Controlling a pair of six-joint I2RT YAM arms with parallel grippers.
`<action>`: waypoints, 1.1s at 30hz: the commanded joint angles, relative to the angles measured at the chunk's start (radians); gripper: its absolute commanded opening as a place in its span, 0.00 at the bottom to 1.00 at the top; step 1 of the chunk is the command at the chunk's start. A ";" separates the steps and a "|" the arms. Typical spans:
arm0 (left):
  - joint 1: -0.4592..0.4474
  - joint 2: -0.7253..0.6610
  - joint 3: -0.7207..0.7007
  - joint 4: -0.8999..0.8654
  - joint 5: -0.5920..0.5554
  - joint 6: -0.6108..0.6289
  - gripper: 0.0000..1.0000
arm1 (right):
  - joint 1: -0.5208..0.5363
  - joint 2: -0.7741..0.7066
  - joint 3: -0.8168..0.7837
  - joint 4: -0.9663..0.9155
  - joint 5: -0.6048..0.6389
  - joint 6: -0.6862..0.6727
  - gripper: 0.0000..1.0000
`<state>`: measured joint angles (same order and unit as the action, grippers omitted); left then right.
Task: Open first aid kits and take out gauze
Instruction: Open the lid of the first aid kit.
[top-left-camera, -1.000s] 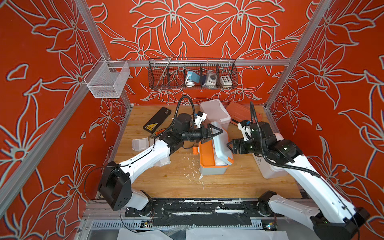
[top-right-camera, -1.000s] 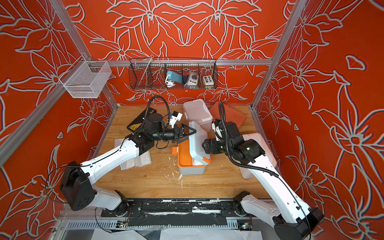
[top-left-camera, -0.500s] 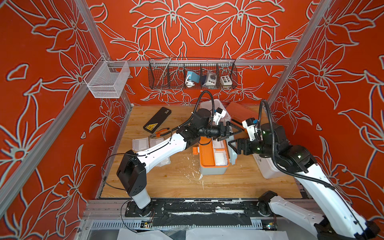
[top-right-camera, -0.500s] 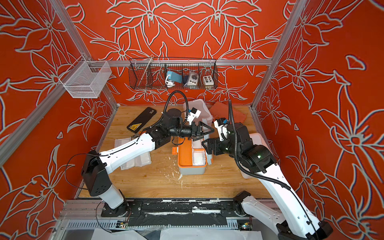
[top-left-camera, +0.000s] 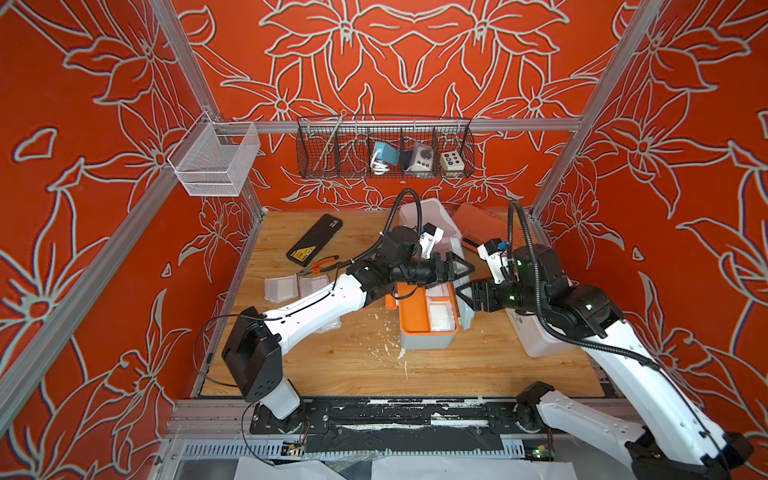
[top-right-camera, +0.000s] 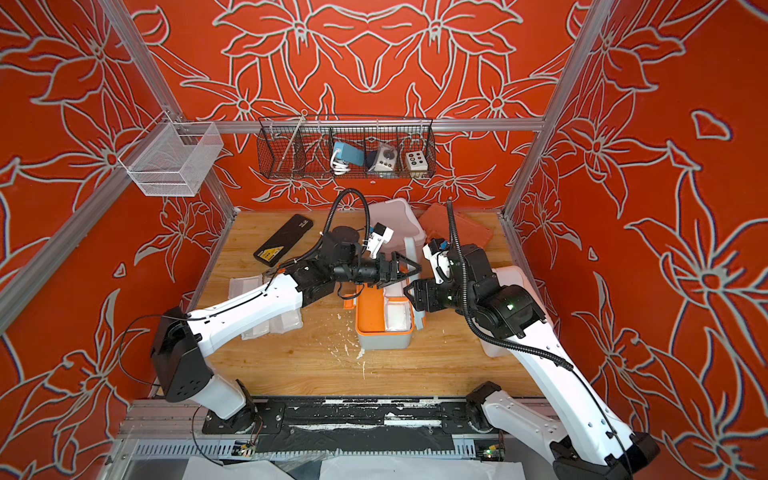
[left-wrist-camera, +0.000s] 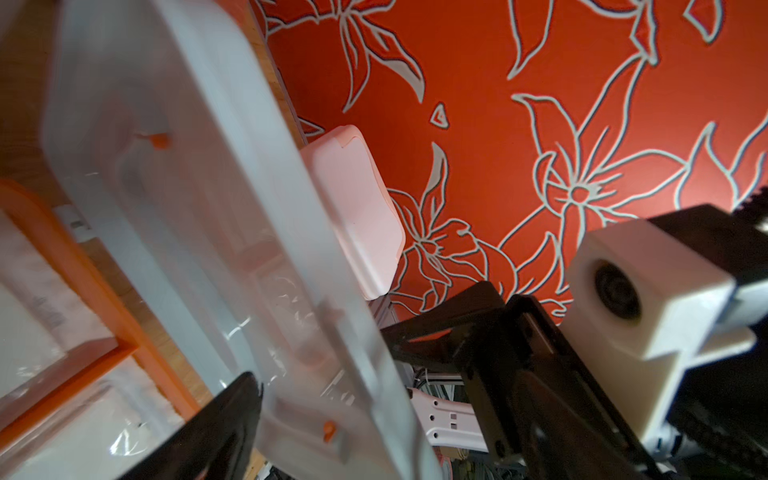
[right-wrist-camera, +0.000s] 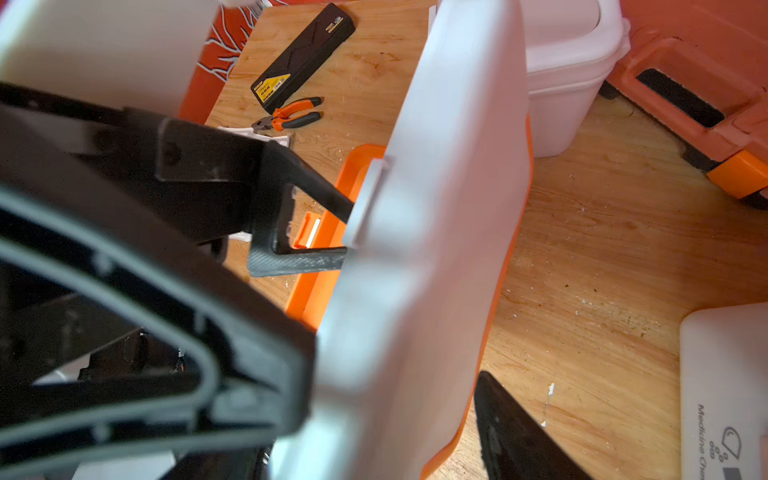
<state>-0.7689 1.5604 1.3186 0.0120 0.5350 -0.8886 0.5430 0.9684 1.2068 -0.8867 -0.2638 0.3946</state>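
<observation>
The blue-grey first aid kit (top-left-camera: 424, 343) (top-right-camera: 382, 340) stands open mid-table with its lid (top-right-camera: 419, 320) (right-wrist-camera: 449, 208) upright on the right side. Wrapped white gauze (top-left-camera: 441, 319) (left-wrist-camera: 37, 332) lies in its orange tray. My left gripper (top-left-camera: 463, 272) (left-wrist-camera: 384, 415) is open, its fingertips (right-wrist-camera: 332, 199) at the lid's latch edge. My right gripper (top-left-camera: 460, 297) (right-wrist-camera: 380, 415) is open and straddles the lid, with a gap at one finger (right-wrist-camera: 515, 436). The pink kit (top-left-camera: 428, 216) stands shut at the back. The white kit (top-left-camera: 540, 338) sits under my right arm.
Several wrapped white pads (top-left-camera: 282, 289) lie left of the open kit. Pliers (top-left-camera: 320, 266) and a long black case (top-left-camera: 314, 240) lie at the back left. An orange tool case (top-left-camera: 482, 224) leans at the back right. Wire baskets (top-left-camera: 386, 147) hang on the walls.
My left gripper has travelled right with the lid, which has swung from tilted over the tray to upright. The right gripper's jaws have narrowed a little around the lid.
</observation>
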 joint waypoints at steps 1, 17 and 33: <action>0.017 -0.101 -0.064 -0.080 -0.141 0.074 0.92 | 0.001 -0.006 0.005 -0.025 0.033 -0.013 0.76; 0.066 -0.133 -0.153 -0.535 -0.626 0.301 0.87 | 0.001 0.006 0.002 -0.028 0.047 -0.008 0.75; 0.104 0.005 -0.182 -0.523 -0.629 0.335 0.86 | -0.023 -0.004 0.055 -0.170 0.243 -0.005 0.76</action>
<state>-0.6834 1.5833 1.1587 -0.4965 -0.0708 -0.5716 0.5339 0.9730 1.2289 -1.0073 -0.0803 0.3912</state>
